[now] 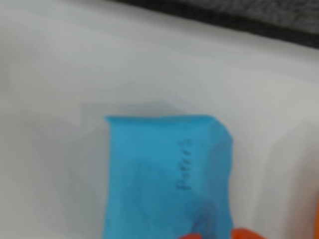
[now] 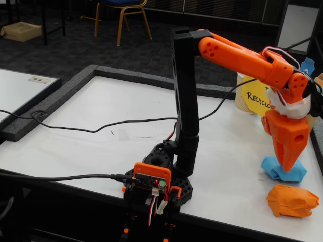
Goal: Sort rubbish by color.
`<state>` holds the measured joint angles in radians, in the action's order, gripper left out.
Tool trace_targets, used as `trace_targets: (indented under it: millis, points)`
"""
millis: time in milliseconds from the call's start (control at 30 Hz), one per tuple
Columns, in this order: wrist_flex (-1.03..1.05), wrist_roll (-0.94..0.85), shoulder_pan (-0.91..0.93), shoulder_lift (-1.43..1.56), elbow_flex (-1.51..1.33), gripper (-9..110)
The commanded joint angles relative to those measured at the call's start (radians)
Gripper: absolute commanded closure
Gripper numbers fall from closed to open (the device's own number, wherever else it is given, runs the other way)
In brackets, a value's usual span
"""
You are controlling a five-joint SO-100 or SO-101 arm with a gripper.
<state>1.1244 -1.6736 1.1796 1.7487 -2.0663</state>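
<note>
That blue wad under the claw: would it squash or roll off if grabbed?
The blue wad looks like crumpled paper, so it would probably squash a bit and weigh little. Its creased, lumpy shape suggests it would slide across the table, not roll. The gripper hangs right over it; the orange wad lies apart.

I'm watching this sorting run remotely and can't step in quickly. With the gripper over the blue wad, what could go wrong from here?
1. The orange wad lies close beside the blue wad, so the gripper may nudge it while grasping.
2. Both wads sit near the table edge and could roll off.
3. The cups behind stand close and could be knocked.
</note>
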Motion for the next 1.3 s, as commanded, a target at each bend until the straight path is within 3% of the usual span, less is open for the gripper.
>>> trace_targets:
  millis: [0, 300, 467, 1267]
  points:
    - [-0.017, -0.049, -0.052, 0.021, 0.164, 101]
    - [-0.051, -0.046, -0.094, -0.003, 0.218, 101]
    - [-0.083, -0.046, -0.094, -0.012, 0.184, 85]
    - [0.021, -0.057, 0.058, -0.020, 0.120, 79]
